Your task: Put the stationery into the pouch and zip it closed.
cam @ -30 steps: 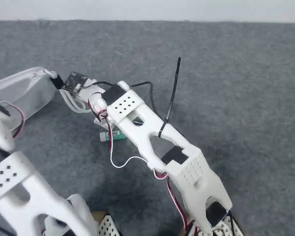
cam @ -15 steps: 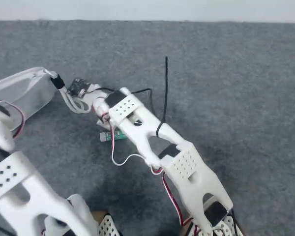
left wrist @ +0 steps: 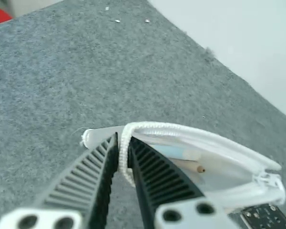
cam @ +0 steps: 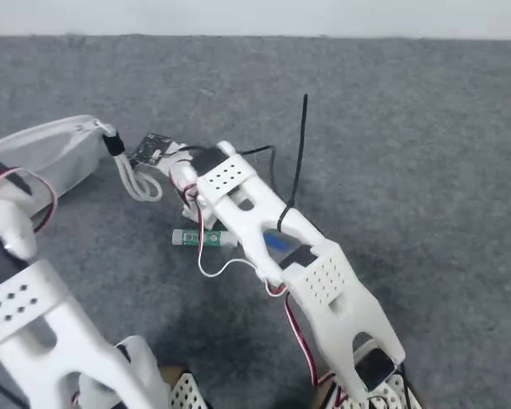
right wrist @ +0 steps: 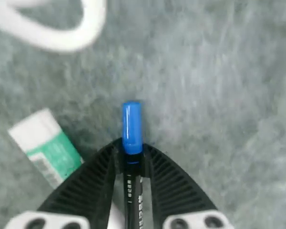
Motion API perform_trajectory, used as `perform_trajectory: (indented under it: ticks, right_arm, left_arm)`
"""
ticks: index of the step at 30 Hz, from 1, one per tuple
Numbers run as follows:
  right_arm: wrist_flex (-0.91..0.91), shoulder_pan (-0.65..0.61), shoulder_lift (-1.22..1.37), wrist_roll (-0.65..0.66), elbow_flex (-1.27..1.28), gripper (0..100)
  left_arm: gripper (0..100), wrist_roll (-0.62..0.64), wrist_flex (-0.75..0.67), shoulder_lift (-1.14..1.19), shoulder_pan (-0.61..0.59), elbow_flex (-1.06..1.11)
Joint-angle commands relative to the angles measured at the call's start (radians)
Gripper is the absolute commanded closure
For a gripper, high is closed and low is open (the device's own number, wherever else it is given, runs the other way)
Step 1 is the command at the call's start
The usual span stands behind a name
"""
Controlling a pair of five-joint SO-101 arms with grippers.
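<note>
Both clamp: left gripper pinches the pouch rim, upper left in the high view; right gripper holds the blue-capped pen, aligned with its jaws.

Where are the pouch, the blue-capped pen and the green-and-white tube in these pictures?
pouch (left wrist: 195, 134): left wrist view, on its white zipper rim.
blue-capped pen (right wrist: 131, 125): right wrist view, on the blue cap.
green-and-white tube (cam: 201, 238): high view, on the middle of its body.

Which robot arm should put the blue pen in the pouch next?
Right: the right gripper is shut on the blue pen, while the left gripper pinches the edge of the pouch.
</note>
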Motion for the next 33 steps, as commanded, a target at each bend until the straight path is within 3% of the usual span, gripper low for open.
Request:
perform_trajectory:
  ticks: [1, 6, 21, 33]
  right_arm:
    - [0.082, 0.056, -0.062, -0.063, -0.043, 99.3]
    - [0.079, 0.084, -0.065, -0.160, -0.046, 99.3]
    - [0.084, 0.223, -0.191, -0.566, -0.071, 99.3]
    - [0.111, 0.294, -0.302, -0.575, -0.066, 99.3]
  left_arm:
    - [99, 0.009, -0.032, -0.008, 0.066, -0.010]
    - [99, 0.008, -0.005, -0.008, 0.167, -0.016]
    - [99, -0.026, -0.002, -0.009, 0.302, -0.027]
    - [99, -0.026, 0.170, -0.008, 0.528, -0.208]
